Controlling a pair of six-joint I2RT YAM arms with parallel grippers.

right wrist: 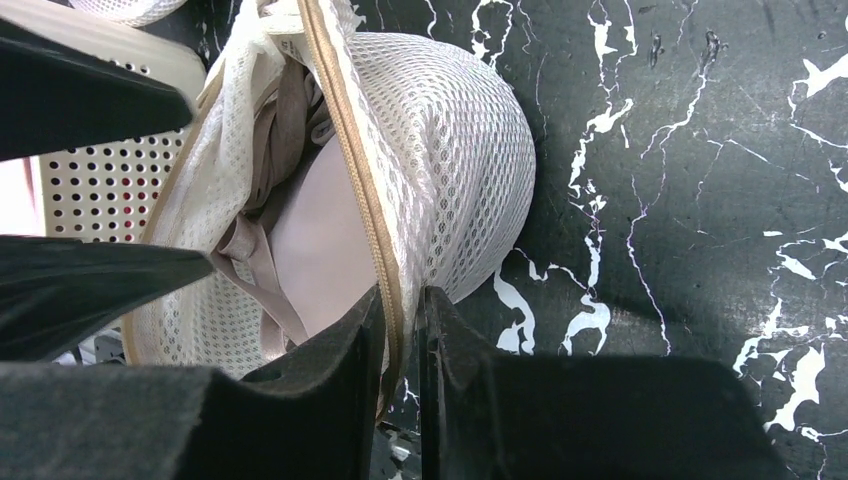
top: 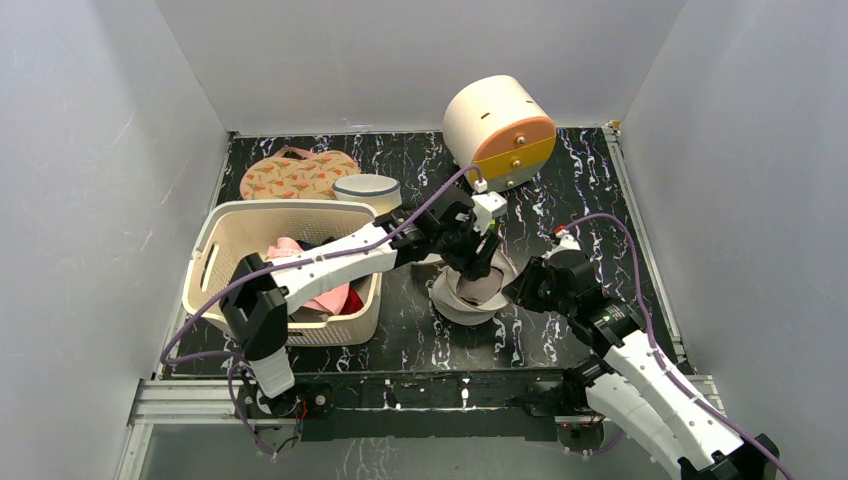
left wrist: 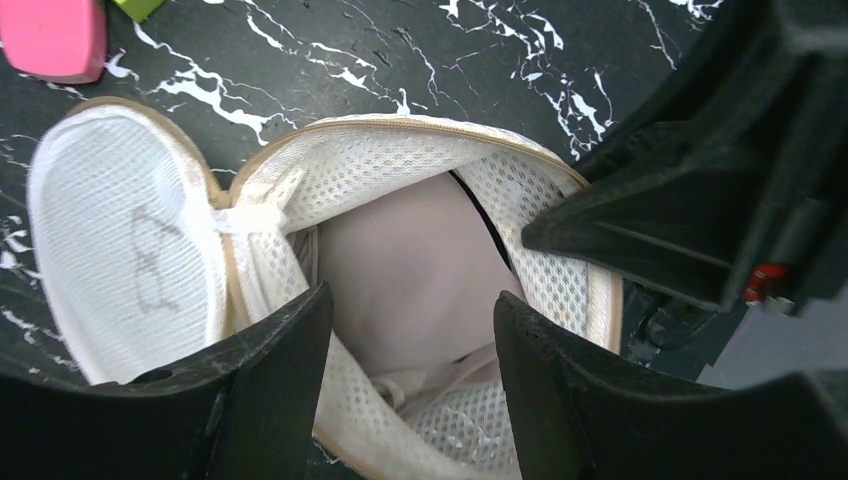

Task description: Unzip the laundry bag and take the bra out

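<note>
The laundry bag (top: 466, 300) lies unzipped on the desk (top: 560, 180), just beside the laundry basket (top: 215, 250). My right pincer (right wrist: 402, 300) is clamped on its tan zip rim. My left pincer (left wrist: 410, 300) hangs with jaws apart over the beige bra (left wrist: 410, 250) inside.

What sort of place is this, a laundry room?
More likely a robot test booth staged for laundry: plain grey walls box in a marbled table, two robot arms are bolted at its edge, with a clothes basket and mesh laundry bag.
</note>
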